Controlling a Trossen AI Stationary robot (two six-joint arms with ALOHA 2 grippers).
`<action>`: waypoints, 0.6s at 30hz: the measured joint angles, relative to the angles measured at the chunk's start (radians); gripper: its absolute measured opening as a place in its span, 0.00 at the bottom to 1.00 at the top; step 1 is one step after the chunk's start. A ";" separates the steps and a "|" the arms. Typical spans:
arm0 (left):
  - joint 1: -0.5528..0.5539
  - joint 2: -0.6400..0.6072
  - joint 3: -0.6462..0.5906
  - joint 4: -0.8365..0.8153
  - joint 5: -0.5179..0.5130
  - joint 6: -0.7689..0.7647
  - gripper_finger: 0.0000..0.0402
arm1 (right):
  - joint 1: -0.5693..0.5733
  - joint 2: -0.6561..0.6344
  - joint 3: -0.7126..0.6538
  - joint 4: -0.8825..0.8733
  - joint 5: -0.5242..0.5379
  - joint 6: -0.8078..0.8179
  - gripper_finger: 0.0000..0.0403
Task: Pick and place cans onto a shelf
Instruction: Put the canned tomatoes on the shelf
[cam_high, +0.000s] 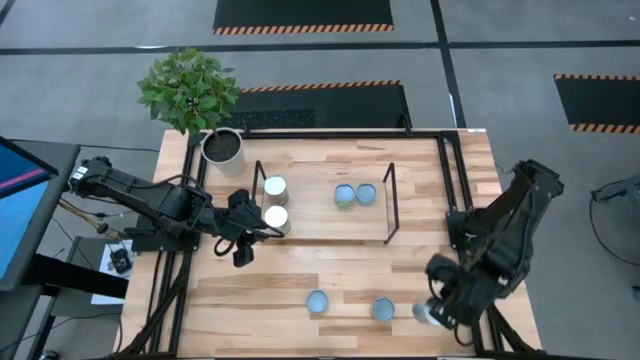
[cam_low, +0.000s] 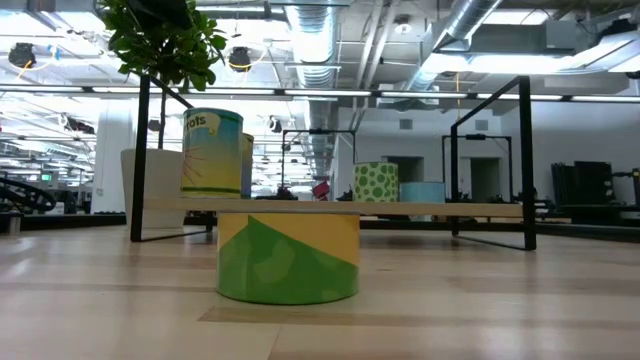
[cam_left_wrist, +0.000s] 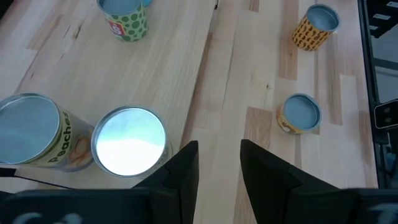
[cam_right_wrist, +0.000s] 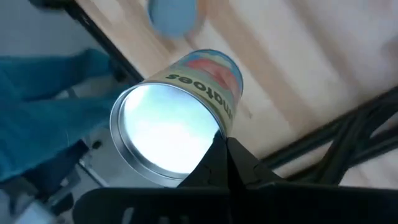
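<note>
Seven cans: four on the shelf (cam_high: 322, 222), two silver-topped (cam_high: 275, 189) left, two blue-topped (cam_high: 355, 194) middle; two blue-topped (cam_high: 317, 302) on desk (cam_high: 300, 270) near edge; one tipped silver-topped can (cam_high: 428, 314) by right gripper (cam_high: 447, 312), jaws pressed together. Left gripper (cam_high: 243, 240) jaws spread, beside shelf's left end.

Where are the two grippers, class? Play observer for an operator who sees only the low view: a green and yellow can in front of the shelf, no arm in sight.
Observer: The right gripper is near the table's right edge, away from the shelf, shut on the rim of a tomatoes can.
Operator: And the left one?
Observer: The left gripper is open and empty, at the shelf's left end, beside a peaches can.
Operator: How many cans stand on the shelf?
Observer: Four: two silver-topped cans at the left end and two blue-topped cans right of the middle.
</note>
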 joint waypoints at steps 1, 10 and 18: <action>0.000 0.000 0.000 0.000 0.000 0.000 0.26 | -0.026 0.000 0.023 -0.015 0.023 -0.033 0.00; -0.011 0.000 0.000 -0.008 0.010 0.020 0.26 | -0.436 0.086 0.087 0.136 0.107 -0.594 0.00; -0.109 -0.014 0.000 -0.117 -0.032 -0.066 0.26 | -0.765 0.240 0.111 0.236 0.063 -0.867 0.00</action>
